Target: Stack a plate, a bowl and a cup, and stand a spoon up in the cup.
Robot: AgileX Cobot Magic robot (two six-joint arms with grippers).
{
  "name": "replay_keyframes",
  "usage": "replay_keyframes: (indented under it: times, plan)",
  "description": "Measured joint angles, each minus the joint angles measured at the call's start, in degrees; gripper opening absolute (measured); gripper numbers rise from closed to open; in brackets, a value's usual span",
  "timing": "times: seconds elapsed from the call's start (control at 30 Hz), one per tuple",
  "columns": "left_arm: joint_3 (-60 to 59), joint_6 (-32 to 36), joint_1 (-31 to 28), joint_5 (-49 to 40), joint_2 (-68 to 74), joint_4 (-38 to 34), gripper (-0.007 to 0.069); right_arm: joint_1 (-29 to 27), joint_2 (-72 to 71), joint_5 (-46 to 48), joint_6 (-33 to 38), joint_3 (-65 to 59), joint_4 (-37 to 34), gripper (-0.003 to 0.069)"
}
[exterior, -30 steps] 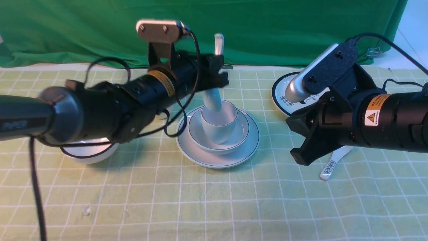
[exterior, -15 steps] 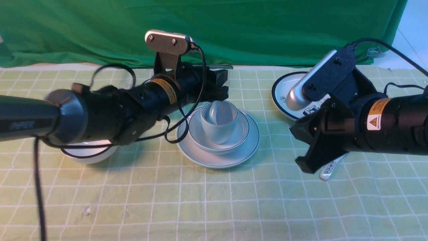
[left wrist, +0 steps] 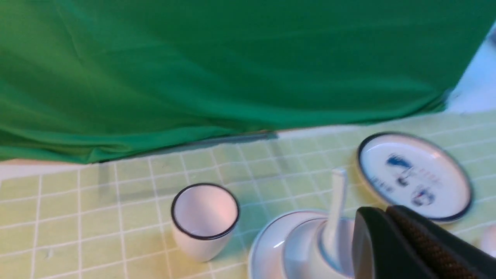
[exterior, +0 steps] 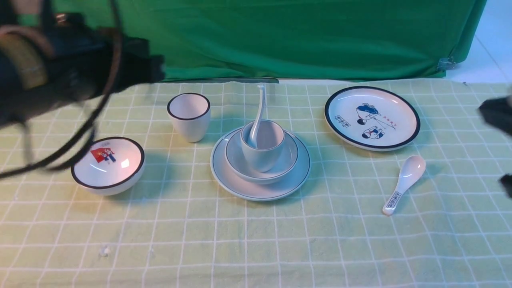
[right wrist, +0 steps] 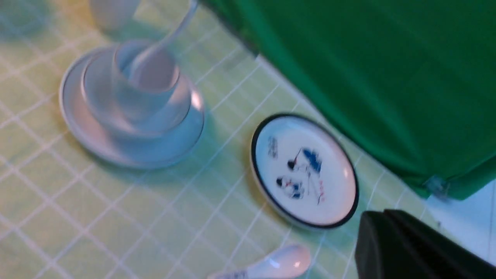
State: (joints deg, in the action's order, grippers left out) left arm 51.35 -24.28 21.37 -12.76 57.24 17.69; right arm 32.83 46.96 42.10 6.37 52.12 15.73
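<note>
The plain plate [exterior: 260, 191] lies mid-table with the plain bowl [exterior: 285, 162] on it and the plain cup [exterior: 264, 156] in the bowl. The plain spoon [exterior: 261, 105] stands free in the cup, handle up and leaning on the far rim. The stack also shows in the left wrist view [left wrist: 271, 240] and the right wrist view [right wrist: 131, 128]. My left gripper [exterior: 154, 68] is blurred, high at the far left, empty. My right gripper [exterior: 505, 154] is at the right edge, closed, empty. Two closed fingers show in the left wrist view, two in the right.
A black-rimmed cup [exterior: 189, 116] stands left of the stack. A black-rimmed bowl with a red flag picture [exterior: 108, 165] is at the left. A cartoon plate [exterior: 372, 117] and a spoon with blue characters [exterior: 403, 184] lie at the right. A green curtain hangs behind.
My left gripper let go of the spoon in the cup and pulled back up to the far left. My right arm drew back to the right edge.
</note>
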Motion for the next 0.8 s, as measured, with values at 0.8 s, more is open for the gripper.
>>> replay_keyframes:
  times: [0.8]
  plan:
    - [-29.4,0.0,0.0,22.5,-36.4,-2.8,0.0011,0.0,-9.1,-51.7,-18.1,-30.4,3.2,0.0022]
